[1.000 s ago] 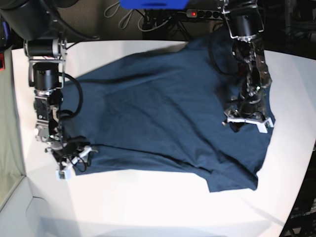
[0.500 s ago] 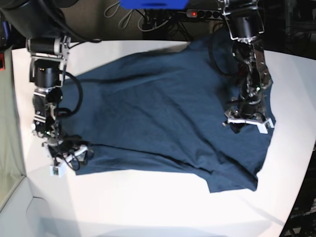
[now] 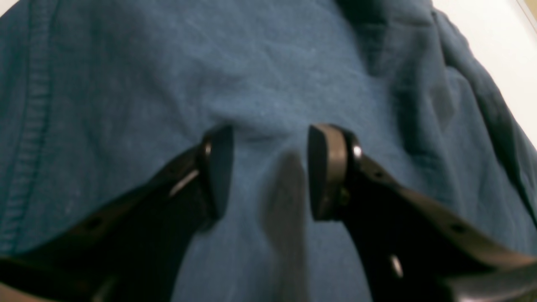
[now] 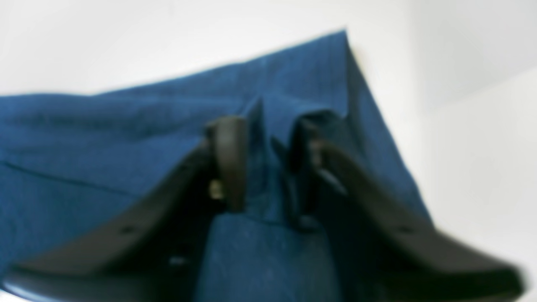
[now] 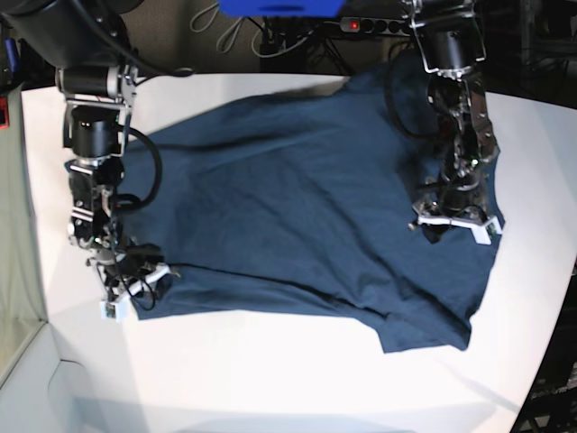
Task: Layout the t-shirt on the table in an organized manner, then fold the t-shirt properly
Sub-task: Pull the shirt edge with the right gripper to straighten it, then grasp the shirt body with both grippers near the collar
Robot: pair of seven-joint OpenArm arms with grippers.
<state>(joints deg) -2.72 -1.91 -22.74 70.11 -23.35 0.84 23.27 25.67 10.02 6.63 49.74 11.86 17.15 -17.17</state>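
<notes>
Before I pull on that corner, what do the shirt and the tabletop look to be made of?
The t-shirt: soft knit fabric, probably cotton jersey, matte navy. It creases and bunches between the right gripper fingers, and a stitched hem shows in the left wrist view. The table: smooth, hard, matte white, possibly laminate or painted board. It shows no grain and only faint shadows, so the exact material is open.

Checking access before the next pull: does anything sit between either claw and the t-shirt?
Nothing visible does. The left claw is down on the t-shirt, and the right claw has cloth bunched between its jaws at a corner.
</notes>
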